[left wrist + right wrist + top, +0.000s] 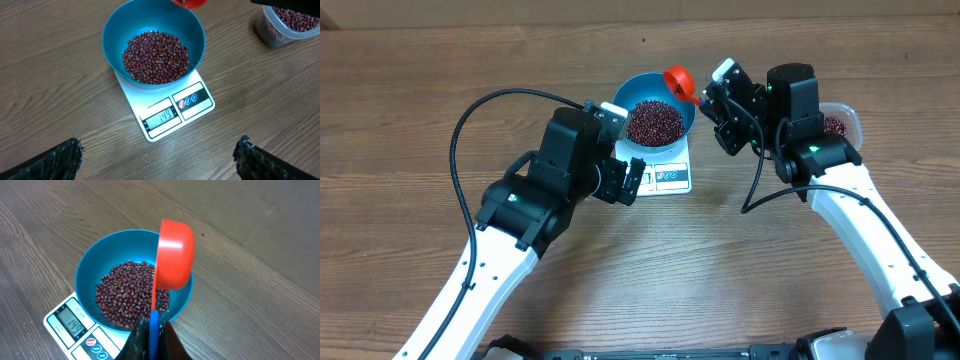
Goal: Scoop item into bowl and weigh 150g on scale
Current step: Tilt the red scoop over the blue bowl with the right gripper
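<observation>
L gripper (pixel 626 181) hangs w/ jaws spread wide, nothing btwn them, well above the table (pixel 410 80). Just ahead of its fingertips (pixel 60 159) lies the scale (pixel 134 96), display edge nearest the gripper and reading 149. The bowl (pixel 150 20) sits on the scale's far half, so it's a bit further out in front of that gripper. The beans (pixel 156 56) fill the bowl's bottom in a loose heap, well below the rim. R gripper (pixel 708 97) is clamped tight on the blue handle of a red scoop (pixel 175 255). The scoop's cup sticks out ahead of its fingers (pixel 137 342), tipped on its side, over the bowl edge closest to that gripper. From the R wrist view the bowl and scale sit below and beyond the fingertips. A clear tub (pixel 287 25) w/ more beans stands behind the R gripper, on its arm side, partly hidden by the arm in the overhead view.
</observation>
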Robot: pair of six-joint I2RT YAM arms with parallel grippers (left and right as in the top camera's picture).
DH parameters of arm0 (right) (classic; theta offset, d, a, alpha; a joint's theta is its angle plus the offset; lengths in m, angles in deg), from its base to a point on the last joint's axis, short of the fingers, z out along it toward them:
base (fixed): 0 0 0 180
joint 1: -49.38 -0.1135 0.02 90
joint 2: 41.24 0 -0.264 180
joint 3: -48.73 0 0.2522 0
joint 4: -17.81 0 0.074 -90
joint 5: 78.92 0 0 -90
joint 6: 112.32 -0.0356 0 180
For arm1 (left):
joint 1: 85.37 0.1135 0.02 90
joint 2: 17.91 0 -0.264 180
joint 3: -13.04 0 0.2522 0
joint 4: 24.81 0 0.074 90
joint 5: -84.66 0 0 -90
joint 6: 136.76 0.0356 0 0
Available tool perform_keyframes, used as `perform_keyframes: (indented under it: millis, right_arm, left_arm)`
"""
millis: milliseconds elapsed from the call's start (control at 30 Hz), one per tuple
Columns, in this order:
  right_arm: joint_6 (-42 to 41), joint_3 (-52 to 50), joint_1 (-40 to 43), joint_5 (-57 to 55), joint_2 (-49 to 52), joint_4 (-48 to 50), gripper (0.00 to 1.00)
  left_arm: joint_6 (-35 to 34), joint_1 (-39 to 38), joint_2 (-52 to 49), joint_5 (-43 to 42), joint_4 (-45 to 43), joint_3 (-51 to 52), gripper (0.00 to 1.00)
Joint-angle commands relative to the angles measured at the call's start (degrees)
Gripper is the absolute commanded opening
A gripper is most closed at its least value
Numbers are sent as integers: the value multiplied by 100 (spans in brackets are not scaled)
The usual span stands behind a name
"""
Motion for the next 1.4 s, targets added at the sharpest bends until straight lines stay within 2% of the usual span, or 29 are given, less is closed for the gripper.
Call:
perform_keyframes:
  millis: [0,433,667,767,867,967,1067,1200,1367]
  right_arm:
    - [24,197,-26,-15,2,61,4]
    - [170,197,-44,-136,2,0,4]
    - [17,195,-33,-275,2,22,4]
    - [-26,195,-33,101,2,92,4]
    - [-13,197,-35,-273,2,28,4]
    - [-144,197,-15,15,2,46,4]
    - [-155,195,-15,-166,2,2,4]
    - [-791,197,-4,101,2,42,4]
    - [-2693,197,31,555,2,-52,4]
  left_arm:
    - [-79,24,11,-42,-22,-28,100]
    - [-79,24,11,-42,-22,-28,100]
    - [-79,24,11,-42,-24,-28,100]
    - [-79,24,13,-42,-22,-28,100]
    - [-79,24,13,-42,-22,-28,99]
    - [-79,24,11,-42,-22,-28,99]
    - [-79,24,11,-42,-22,-28,100]
    - [-79,24,13,-42,-22,-28,99]
    - [-79,24,13,-42,-22,-28,99]
